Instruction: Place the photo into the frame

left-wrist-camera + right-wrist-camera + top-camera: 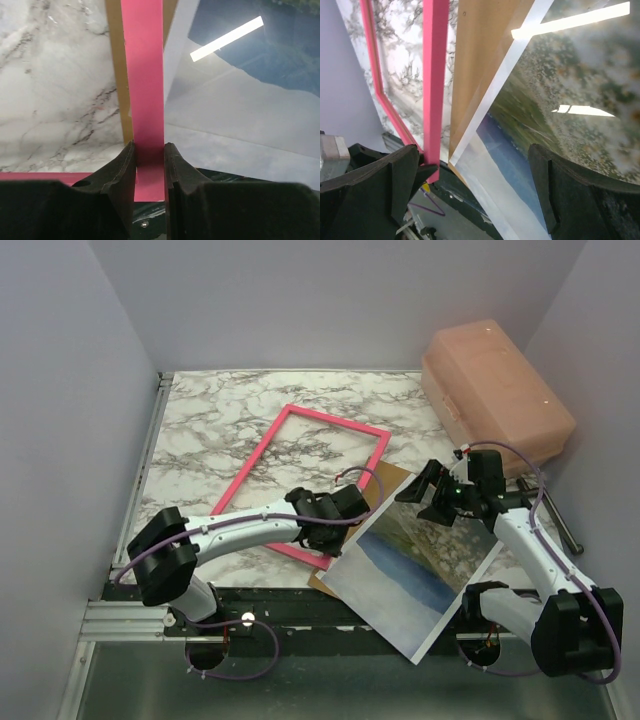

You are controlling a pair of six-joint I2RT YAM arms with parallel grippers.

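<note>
The photo (pixel 415 570) lies picture side up just right of the frame (pixel 338 420), blue hills towards the near end. Its nearest corner juts out past the table's (pixel 210 430) front edge. A bright streak of glare washes out part of the print in both wrist views.

The frame is held up off the marble at its right side, pink side up, set at a slant. Its near right corner shows in the top view just nearer than the left hand (pixel 150 165). In the left wrist view, that hand's two fingers (pixel 122 167) are pressed onto either side of the pink rail, pinching it.

A brown board (pixel 385 480) shows only as a narrow strip between the frame's right rail and the photo; the rest is covered by the photo.

The right hand (pixel 425 490) is over the photo's far edge, right of the frame, fingers spread wide with nothing between them. Whether it touches the paper is hard to tell.

Farther right of the frame, a closed pink box (pixel 495 390) stands at the table's far corner.
</note>
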